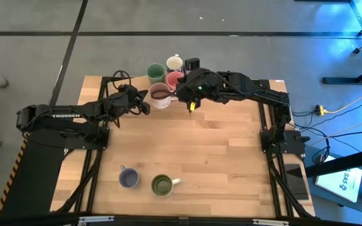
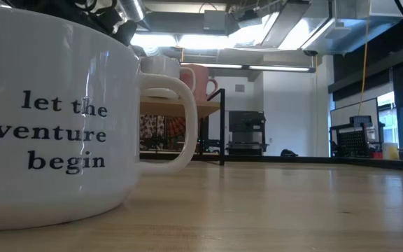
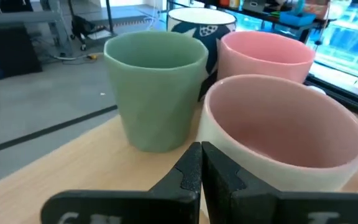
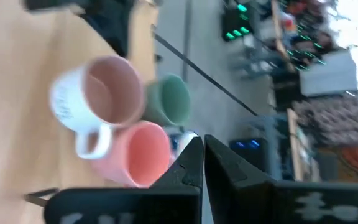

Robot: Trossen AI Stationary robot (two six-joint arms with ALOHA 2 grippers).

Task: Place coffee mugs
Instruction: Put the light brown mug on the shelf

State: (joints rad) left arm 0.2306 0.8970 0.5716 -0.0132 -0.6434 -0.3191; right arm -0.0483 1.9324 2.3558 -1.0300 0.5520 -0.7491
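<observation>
Four mugs stand in a cluster at the table's far edge: teal-green mug, white mug with blue pattern, pink mug, and pale mug with brown inside, lettered on its wall. A lavender-blue mug and a green mug with white handle stand upright near the near edge. My left gripper is shut, raised, just left of the pale mug. My right gripper is shut, raised to the right of the cluster. My left gripper comes level from the table's left, and its shut fingertips stand right at the pale mug's outer wall. I cannot tell whether they touch it. The mug stands upright on a raised wooden shelf.
The bare wooden tabletop stretches between the far cluster and the two near mugs. A dark arm base stands at the right edge and another at the left. Beyond the far edge lies grey floor.
</observation>
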